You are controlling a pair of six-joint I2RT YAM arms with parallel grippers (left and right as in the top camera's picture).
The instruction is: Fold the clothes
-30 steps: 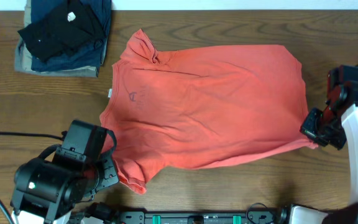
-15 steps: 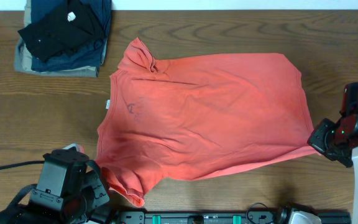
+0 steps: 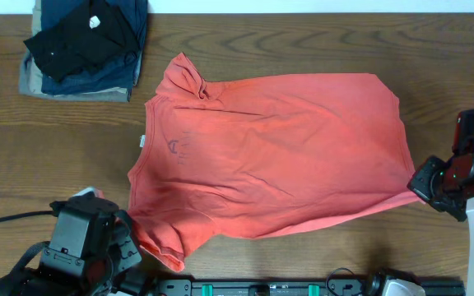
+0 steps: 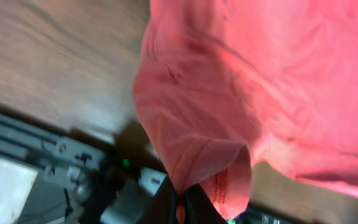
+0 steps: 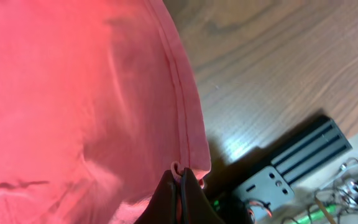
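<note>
The left gripper [image 4: 181, 204] has its two dark fingers closed tight on a fold at the edge of the near sleeve of the orange-red T-shirt [image 3: 278, 148]. The left wrist view shows the cloth bunched into a small loop just above the fingertips, with the sleeve hem stitching curling beside them. From that pinch the shirt rises and spreads away from the gripper across the wooden table [image 3: 39, 148], chest down or turned so that only a faint dark mark [image 3: 175, 146] shows near the collar. A small white tag [image 3: 144, 140] sits at the neckline. The far sleeve [image 3: 189, 76] lies crumpled on the side of the shirt away from this gripper. Well beyond it, at the far edge of the table, sits a stack of folded garments [image 3: 85, 45] in black, navy and light grey-blue, clear of the shirt. The body of the shirt lies mostly flat between the two grippers, with shallow wrinkles. The right gripper [image 5: 180, 182] is clamped on the bottom hem at the near corner. The stitched hem runs straight up from its closed fingertips, and a black rail [image 5: 309, 152] lies just beside it.
</note>
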